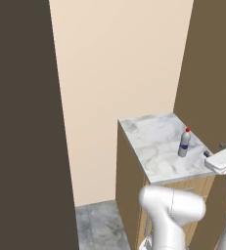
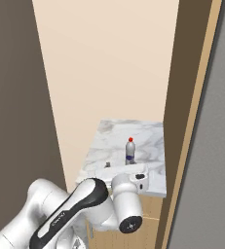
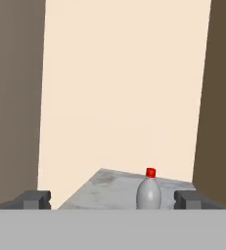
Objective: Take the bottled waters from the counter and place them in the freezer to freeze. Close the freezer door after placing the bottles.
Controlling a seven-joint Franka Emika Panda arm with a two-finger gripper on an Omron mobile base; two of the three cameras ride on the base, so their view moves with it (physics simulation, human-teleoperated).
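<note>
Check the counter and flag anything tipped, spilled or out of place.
Nothing stands out. The red-capped water bottle stands upright on the marble counter, with no spill around it. The open gripper sits apart from it.

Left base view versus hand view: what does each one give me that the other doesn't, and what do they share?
Left base view alone: the light wooden cabinet fronts under the counter, the grey veined floor, and the blue label on the bottle.

Hand view alone: the open gripper with its dark finger tips wide apart, the bottle standing between them but farther off, nothing held.

Both: the small pale grey plastic bottle with the red cap, upright on the white-grey veined marble counter, and the cream wall behind.
</note>
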